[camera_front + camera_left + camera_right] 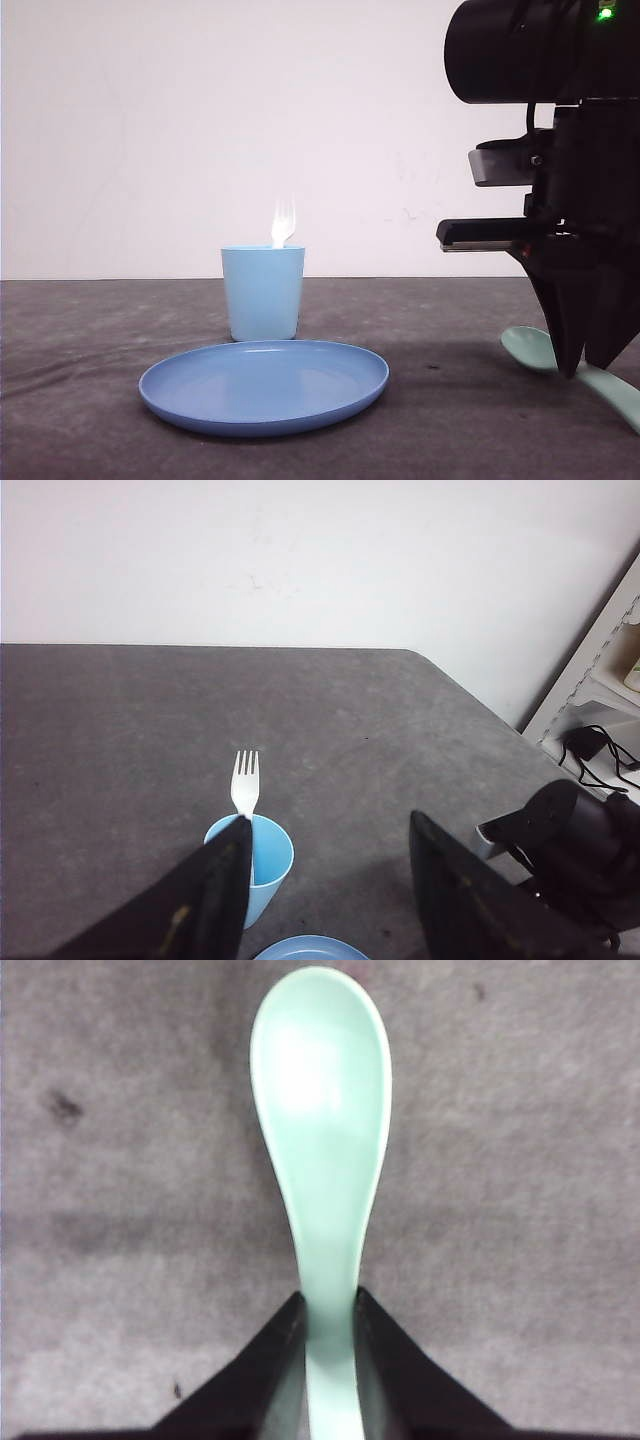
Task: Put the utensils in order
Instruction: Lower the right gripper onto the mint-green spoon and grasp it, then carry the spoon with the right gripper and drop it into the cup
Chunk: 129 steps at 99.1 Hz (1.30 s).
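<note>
The right gripper (330,1310) has its fingers pressed on the handle of the mint-green spoon (322,1110), which lies on the table (450,330) at the near right. The left gripper (330,880) hangs spread and empty above the light blue cup (262,292), where the white fork (284,222) already stands (half done, it seems). No writing is legible.
</note>
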### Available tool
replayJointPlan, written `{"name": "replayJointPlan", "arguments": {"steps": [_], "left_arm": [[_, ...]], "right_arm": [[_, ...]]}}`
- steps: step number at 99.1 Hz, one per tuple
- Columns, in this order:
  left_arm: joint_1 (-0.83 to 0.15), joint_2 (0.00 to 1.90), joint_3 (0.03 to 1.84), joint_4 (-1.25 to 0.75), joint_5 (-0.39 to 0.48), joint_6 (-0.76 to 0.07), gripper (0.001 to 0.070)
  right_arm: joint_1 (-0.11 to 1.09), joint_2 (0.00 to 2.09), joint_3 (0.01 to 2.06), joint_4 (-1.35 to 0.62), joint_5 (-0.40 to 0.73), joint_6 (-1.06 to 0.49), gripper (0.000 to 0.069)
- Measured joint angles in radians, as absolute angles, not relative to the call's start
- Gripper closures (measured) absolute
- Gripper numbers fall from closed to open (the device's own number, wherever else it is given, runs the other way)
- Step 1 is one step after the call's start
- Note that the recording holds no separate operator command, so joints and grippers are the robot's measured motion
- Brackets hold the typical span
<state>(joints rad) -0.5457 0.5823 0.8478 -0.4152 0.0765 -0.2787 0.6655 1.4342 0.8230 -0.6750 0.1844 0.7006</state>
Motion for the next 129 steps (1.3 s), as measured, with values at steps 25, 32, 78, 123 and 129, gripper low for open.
{"name": "replayJointPlan", "arguments": {"steps": [25,32,78,123,129], "left_arm": [[-0.546,0.582,0.848,-0.416,0.077,-0.286,0.0413],[-0.546,0.582,0.848,-0.416,0.077,-0.290,0.0413],[-0.546,0.582,0.848,-0.416,0.077,-0.301,0.0413],[-0.546,0.582,0.848,-0.470,0.077,-0.301,0.0413],[-0.546,0.582,0.848,-0.472,0.077,-0.301,0.0413]], "right_arm": [[0.684,1.384,1.027,-0.640,0.240,0.607,0.0632],[0.700,1.371,1.089,-0.575,0.240,0.566,0.0632],[0.812,1.552,1.123,0.044,0.227,0.373,0.0633],[0.811,1.788,1.120,0.213,0.224,0.336,0.0633],[0.811,1.793,1.119,0.212,0.224,0.336,0.0632]]}}
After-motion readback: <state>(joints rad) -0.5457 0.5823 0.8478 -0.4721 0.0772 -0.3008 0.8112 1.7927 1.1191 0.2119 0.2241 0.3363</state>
